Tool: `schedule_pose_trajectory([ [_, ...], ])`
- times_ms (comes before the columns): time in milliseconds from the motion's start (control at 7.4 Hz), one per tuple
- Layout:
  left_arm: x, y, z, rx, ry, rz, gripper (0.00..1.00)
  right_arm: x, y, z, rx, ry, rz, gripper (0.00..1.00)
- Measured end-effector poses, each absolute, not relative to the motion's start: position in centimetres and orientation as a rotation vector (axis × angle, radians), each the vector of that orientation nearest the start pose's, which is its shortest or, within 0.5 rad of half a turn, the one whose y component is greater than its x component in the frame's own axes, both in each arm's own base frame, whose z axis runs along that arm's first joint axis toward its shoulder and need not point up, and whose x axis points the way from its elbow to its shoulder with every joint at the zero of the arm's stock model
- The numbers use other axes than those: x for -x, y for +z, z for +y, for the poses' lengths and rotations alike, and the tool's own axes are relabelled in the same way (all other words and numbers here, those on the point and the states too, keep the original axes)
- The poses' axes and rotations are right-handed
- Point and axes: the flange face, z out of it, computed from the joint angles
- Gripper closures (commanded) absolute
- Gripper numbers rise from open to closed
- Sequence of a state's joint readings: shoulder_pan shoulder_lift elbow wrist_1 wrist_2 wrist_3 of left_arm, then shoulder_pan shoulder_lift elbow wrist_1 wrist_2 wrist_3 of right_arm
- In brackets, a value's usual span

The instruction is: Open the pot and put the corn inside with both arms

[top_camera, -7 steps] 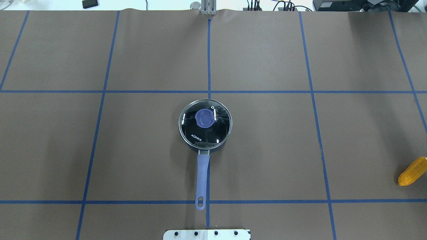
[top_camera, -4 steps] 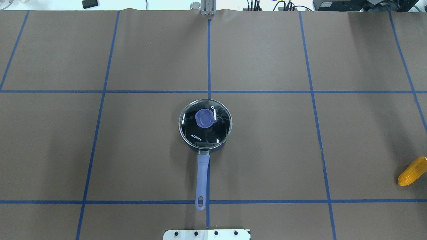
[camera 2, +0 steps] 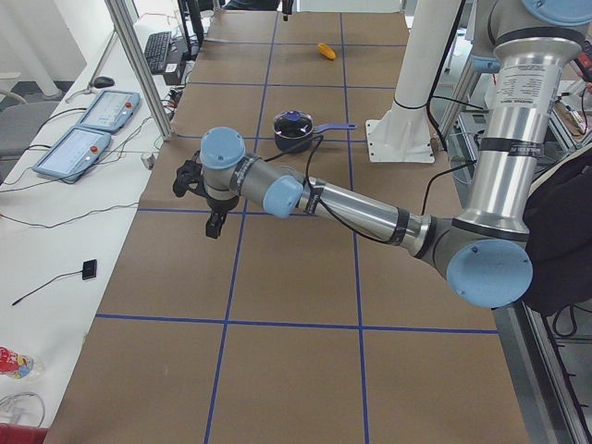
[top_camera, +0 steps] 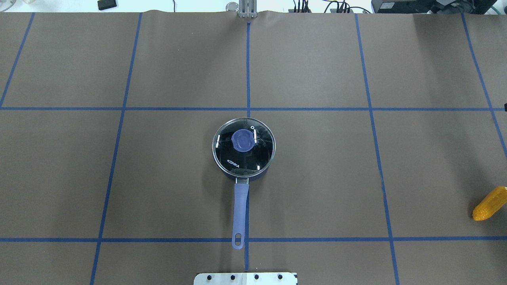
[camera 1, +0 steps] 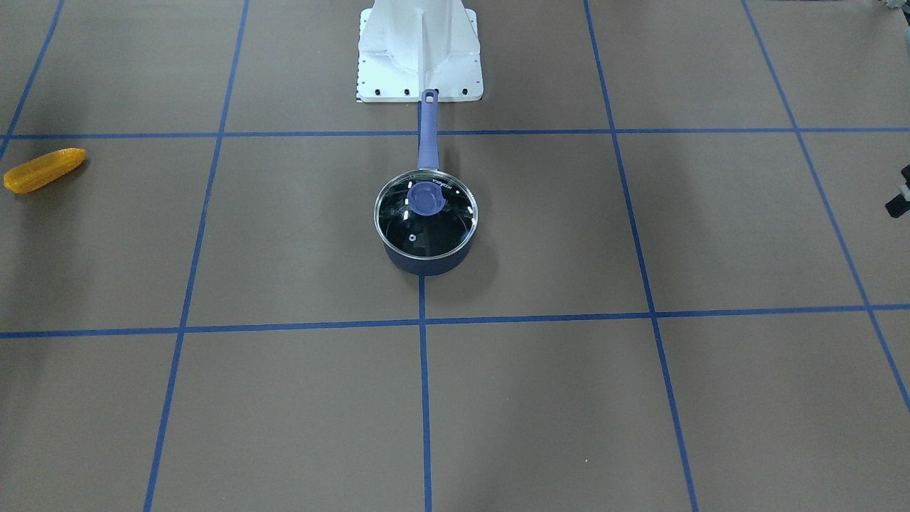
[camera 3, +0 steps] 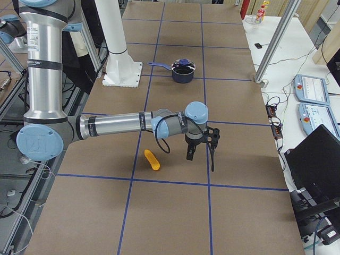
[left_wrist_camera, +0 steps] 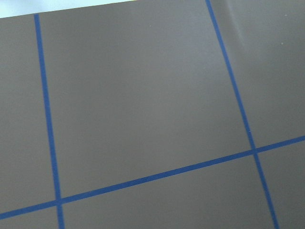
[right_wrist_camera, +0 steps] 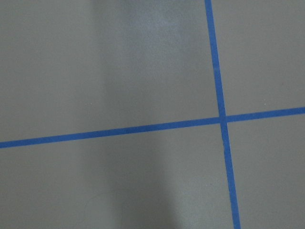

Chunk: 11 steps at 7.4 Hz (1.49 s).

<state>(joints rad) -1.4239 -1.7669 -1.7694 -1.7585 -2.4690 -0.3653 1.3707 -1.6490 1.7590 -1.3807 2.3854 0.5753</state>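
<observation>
The pot (top_camera: pixel 245 176) stands mid-table with its glass lid (top_camera: pixel 257 156) on and its lavender handle (top_camera: pixel 241 209) pointing toward the robot base; it also shows in the front view (camera 1: pixel 426 264). The corn (top_camera: pixel 490 204) lies flat on the right part of the table, far from the pot, and shows in the front view (camera 1: pixel 44 170). My left gripper (camera 2: pixel 199 208) hangs above bare table on the far left, away from the pot. My right gripper (camera 3: pixel 201 158) hovers just beyond the corn (camera 3: pixel 152 160). Both grippers are open. Both wrist views show only bare table.
The robot's white base plate (top_camera: pixel 245 278) sits just behind the handle's end. Blue tape lines grid the brown table cover. Control pendants (camera 2: pixel 79 148) and cables lie on the white bench beyond the table's far edge.
</observation>
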Motion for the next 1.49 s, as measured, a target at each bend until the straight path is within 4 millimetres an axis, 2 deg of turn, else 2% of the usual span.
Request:
schedule_pose_trajectory([
  [270,-9.5,35.0,-57.3,-0.249,-0.009,1.034,0.02,5.5,59.0,-44.3,0.058,0.254,-0.874,0.0],
  [541,-16.0,27.8,-56.4,-0.207,-0.055,1.022,0.02,6.4,60.6,-42.2,0.077,0.253,-0.872,0.0],
  [811,-22.8,21.0,-54.6,-0.166,-0.083,0.987,0.02,6.7,61.9,-40.4,0.086,0.241,-0.867,0.0],
  [1081,-29.4,16.6,-52.8,-0.144,-0.111,0.978,0.02,7.3,62.8,-39.0,0.099,0.23,-0.863,0.0],
  [1216,-32.4,15.2,-52.5,-0.137,-0.121,0.97,0.02,7.7,63.1,-38.5,0.109,0.23,-0.857,0.0],
  [1486,-36.7,13.4,-52.0,-0.128,-0.123,0.96,0.02,8.8,63.4,-37.8,0.13,0.233,-0.846,0.0],
])
